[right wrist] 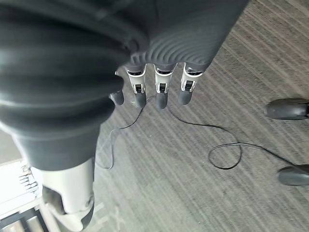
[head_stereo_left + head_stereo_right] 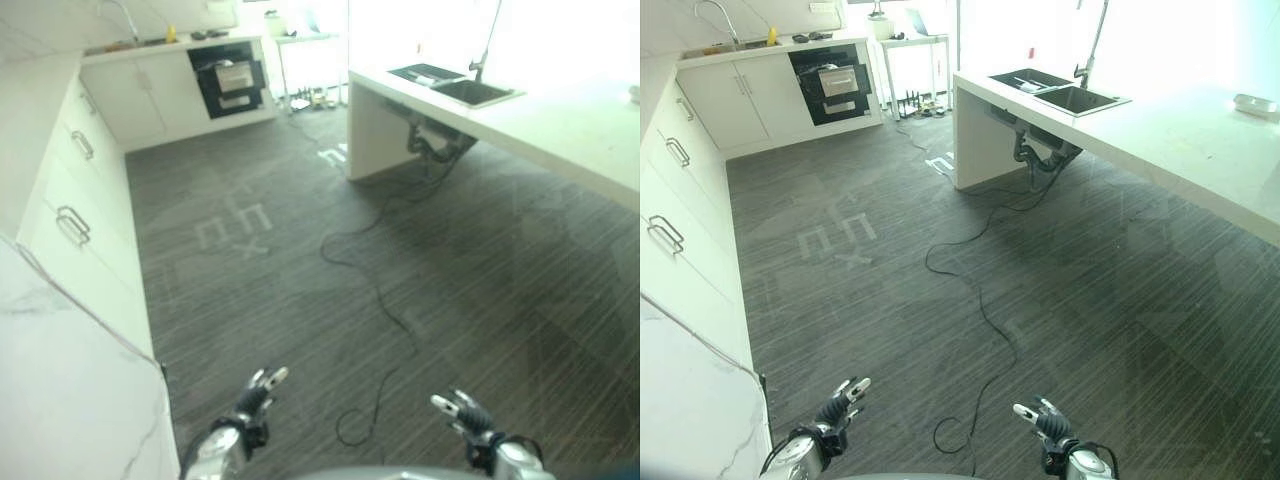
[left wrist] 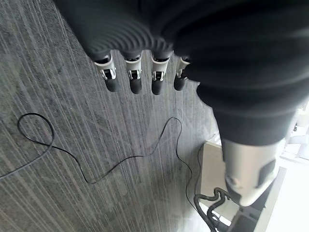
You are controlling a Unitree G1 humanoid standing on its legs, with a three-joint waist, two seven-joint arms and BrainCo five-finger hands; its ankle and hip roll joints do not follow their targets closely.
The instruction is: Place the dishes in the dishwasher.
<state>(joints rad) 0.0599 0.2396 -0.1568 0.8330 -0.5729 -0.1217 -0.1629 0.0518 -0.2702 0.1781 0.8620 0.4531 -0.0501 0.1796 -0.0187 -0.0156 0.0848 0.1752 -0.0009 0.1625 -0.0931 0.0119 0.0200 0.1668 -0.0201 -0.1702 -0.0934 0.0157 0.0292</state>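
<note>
**Open dishwasher seen far across the kitchen floor**

The dishwasher (image 2: 832,82) is set open in the far cabinet run, its racks visible, below the countertop carrying a faucet (image 2: 716,14). An island counter (image 2: 1200,150) with a sink (image 2: 1078,98) is placed well to the right of the dishwasher. Far from the dishwasher, the left hand (image 2: 843,397) and right hand (image 2: 1042,420) are held low over the grey floor (image 2: 890,290), fingers relaxed, nothing grasped.

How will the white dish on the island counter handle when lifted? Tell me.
The white dish looks low and flat-based, so unlikely to roll or tip. It seems rigid, possibly breakable; too far to tell its material.
</note>
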